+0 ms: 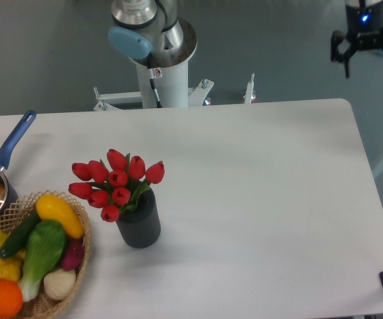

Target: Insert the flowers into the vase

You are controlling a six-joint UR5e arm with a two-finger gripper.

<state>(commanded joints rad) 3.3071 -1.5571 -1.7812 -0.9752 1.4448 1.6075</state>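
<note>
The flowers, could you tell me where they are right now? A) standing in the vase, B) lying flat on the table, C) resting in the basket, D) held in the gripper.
A: the red flowers stand with their stems down inside the dark vase, while the gripper hangs open and empty at the top right corner.

The gripper (pixel 371 61) hangs at the upper right edge of the view, beyond the far right corner of the table, fingers pointing downward. Its two fingers are spread wide apart with nothing between them; a blue indicator light glows on the wrist housing above. The arm's base column (pixel 157 50) stands upright at top centre.
</note>
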